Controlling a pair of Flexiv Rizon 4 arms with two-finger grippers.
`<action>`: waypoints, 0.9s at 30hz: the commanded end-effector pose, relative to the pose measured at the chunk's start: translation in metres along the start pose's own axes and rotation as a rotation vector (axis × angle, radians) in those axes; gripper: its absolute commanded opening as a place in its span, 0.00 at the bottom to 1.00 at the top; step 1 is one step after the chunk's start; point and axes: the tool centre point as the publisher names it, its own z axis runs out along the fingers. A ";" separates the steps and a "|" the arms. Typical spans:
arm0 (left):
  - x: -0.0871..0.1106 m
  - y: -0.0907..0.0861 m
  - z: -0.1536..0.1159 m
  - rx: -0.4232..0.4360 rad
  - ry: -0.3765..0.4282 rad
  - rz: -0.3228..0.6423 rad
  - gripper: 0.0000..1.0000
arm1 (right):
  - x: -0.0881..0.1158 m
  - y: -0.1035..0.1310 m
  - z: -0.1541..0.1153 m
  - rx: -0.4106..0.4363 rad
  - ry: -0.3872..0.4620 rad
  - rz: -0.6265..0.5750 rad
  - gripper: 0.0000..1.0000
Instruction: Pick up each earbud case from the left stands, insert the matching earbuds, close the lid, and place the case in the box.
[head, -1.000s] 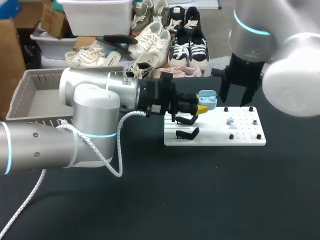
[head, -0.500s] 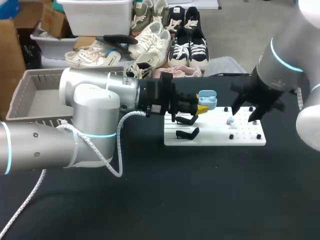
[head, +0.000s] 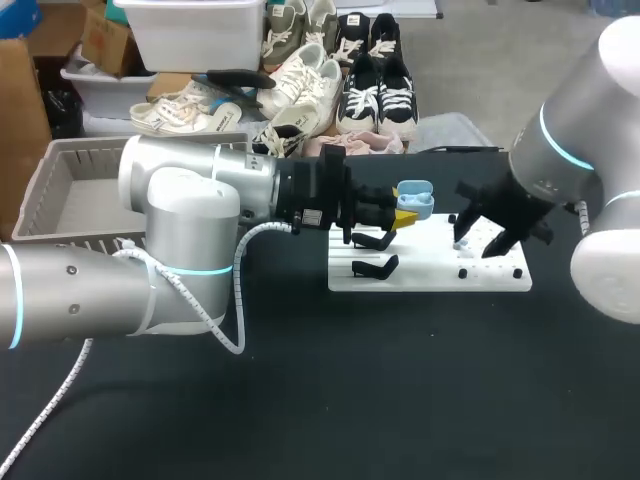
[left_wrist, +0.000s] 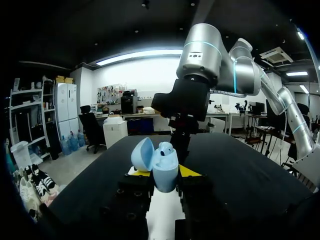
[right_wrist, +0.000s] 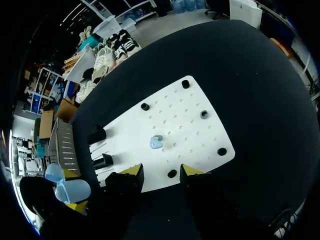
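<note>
Swinging in from the table's far side over the past second, the right arm lowered its right gripper (head: 481, 237) over the pegged end of the board (head: 440, 277), while the left arm and its load stayed where they were. The right gripper (right_wrist: 162, 172) hung with its yellow-tipped fingers spread apart, holding nothing and touching nothing. A single pale blue earbud (right_wrist: 156, 142) lay loose on the white board (right_wrist: 192, 132) just ahead of those open fingers, among the black pegs. The left gripper (head: 402, 214) was pinched on the light blue case (head: 414, 197), one yellow tip pressed to each side of it, and held it in the air above the board's stand end. Seen from the left wrist, the case (left_wrist: 163, 159) stood upright between the fingers of the left gripper (left_wrist: 165, 175) with its lid swung open to one side. From the right wrist, the same case (right_wrist: 73, 190) showed off to the side of the board, well apart from the earbud. Two black stands (head: 376, 253) stood bare on the board beside the left gripper, and they also showed in the right wrist view (right_wrist: 100, 148). The grey box (head: 58, 190) sat on the table behind the left arm.
</note>
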 end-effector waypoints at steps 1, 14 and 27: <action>0.000 -0.002 0.000 -0.005 -0.001 0.001 0.00 | -0.005 0.003 0.008 0.002 0.011 0.053 0.43; 0.000 -0.002 0.000 -0.005 -0.001 0.001 0.00 | -0.004 0.020 0.022 0.037 0.001 0.087 0.43; 0.000 -0.002 0.000 -0.005 -0.001 0.001 0.00 | -0.005 0.017 0.027 0.036 0.010 0.105 0.43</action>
